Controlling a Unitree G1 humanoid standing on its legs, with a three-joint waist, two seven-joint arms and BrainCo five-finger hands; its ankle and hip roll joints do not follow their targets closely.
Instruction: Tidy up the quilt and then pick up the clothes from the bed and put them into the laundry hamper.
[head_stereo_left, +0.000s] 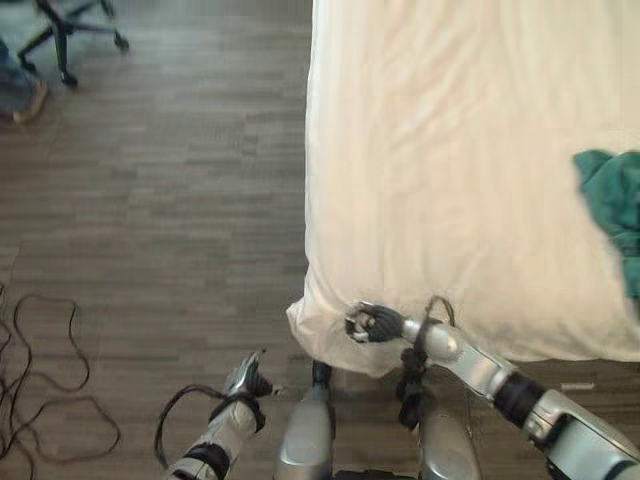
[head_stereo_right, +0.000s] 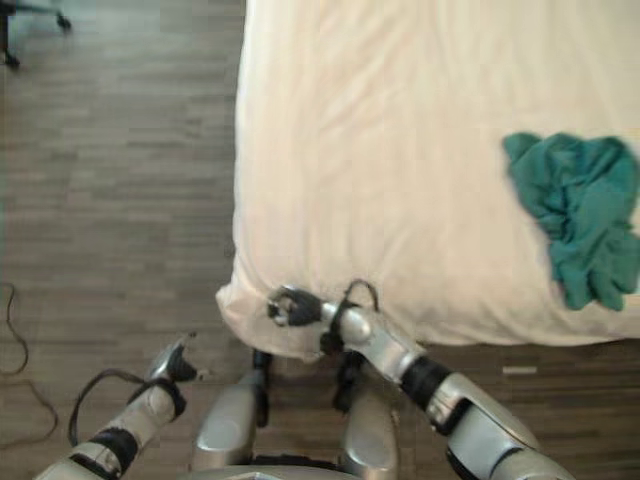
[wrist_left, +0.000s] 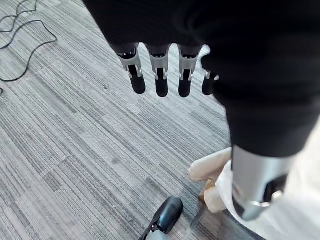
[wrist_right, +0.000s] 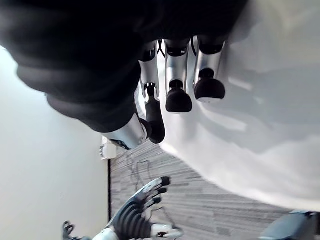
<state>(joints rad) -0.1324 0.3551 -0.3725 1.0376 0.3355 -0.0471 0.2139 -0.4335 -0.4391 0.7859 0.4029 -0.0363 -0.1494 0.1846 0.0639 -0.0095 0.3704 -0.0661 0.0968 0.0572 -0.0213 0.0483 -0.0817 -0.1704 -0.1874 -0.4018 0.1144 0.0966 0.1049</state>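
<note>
We start with the quilt (head_stereo_left: 450, 170): it lies pale and mostly flat over the bed, its near left corner (head_stereo_right: 245, 315) drooping off the edge toward the wooden floor (head_stereo_left: 150, 200). The teal clothes (head_stereo_right: 580, 215) sit in a crumpled heap on the quilt toward the right side, well apart from both hands.

Our right hand (head_stereo_right: 290, 308) is at that drooping corner. In the right wrist view its fingers (wrist_right: 180, 95) are at the white cloth, closed with the corner caught between them and the thumb, so we judge the hand clamped on the quilt, not slack. Our left hand (head_stereo_left: 248, 378) hangs low over the floor beside the bed, fingers (wrist_left: 160, 75) straight and apart, holding nothing.

What worries us here is the grip. If we have closed on too thin a fold, the corner will likely slip free when we pull and stay sagging. Pulling too hard the other way could drag the whole quilt sideways, bunch it up, and shift or bury the clothes. We also see no hamper from here, so the later carry will need us to turn and search, with a risk of the garment trailing or dropping.
</note>
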